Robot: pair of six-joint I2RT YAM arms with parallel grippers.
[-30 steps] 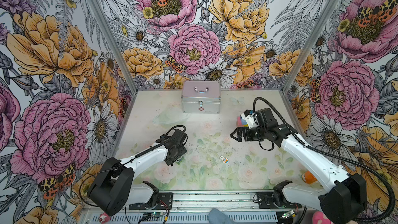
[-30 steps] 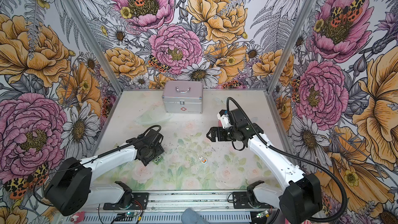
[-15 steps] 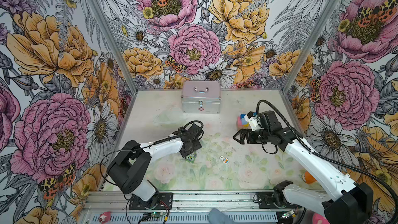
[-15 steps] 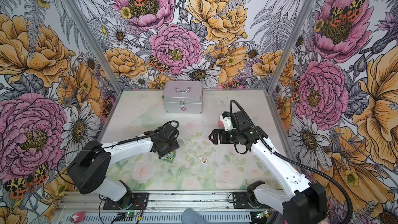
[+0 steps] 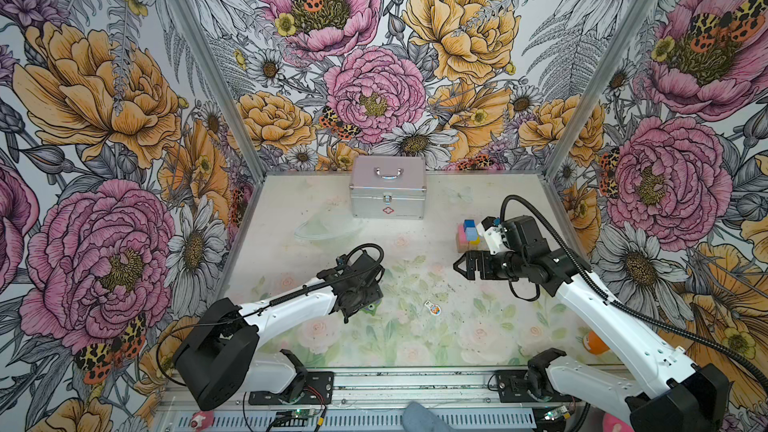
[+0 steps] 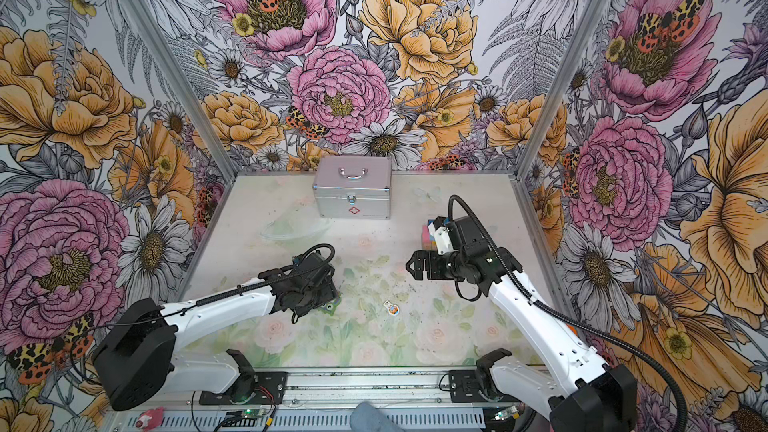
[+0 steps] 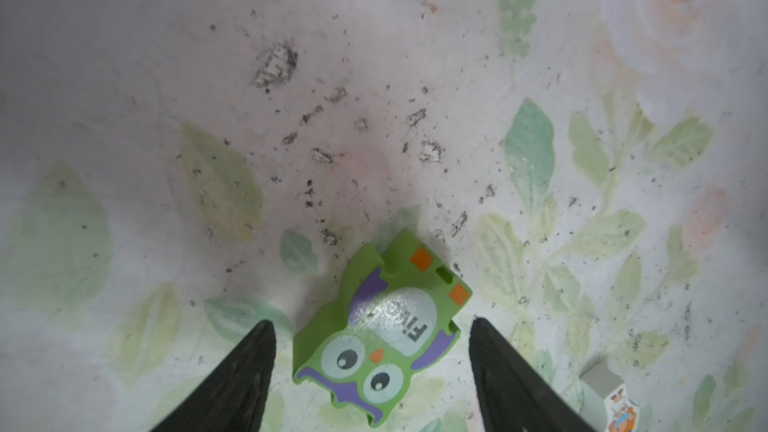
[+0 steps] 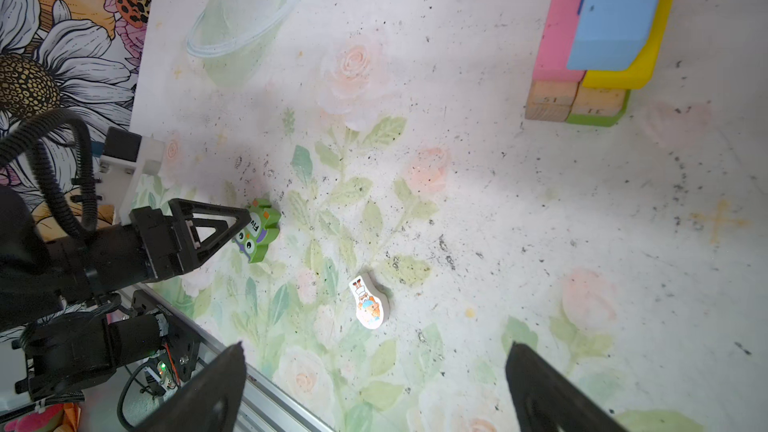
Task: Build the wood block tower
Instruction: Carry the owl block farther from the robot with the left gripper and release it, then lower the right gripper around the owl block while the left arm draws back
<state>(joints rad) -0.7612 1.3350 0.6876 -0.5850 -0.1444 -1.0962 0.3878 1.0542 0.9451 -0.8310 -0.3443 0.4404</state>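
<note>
Green-painted wood: the owl piece lies flat between the left gripper's parted fingers, untouched. Light, stiff and glossy, it should take a pinch across its side edges. The right gripper gapes empty, the tower well beyond its fingertips.

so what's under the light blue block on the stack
A yellow wooden block shows under the light blue wooden block, with a pink block beside it. Lower down are two tan wooden cubes and a green block. Most of the yellow top is covered.

Left pincer newly astride owl piece
</note>
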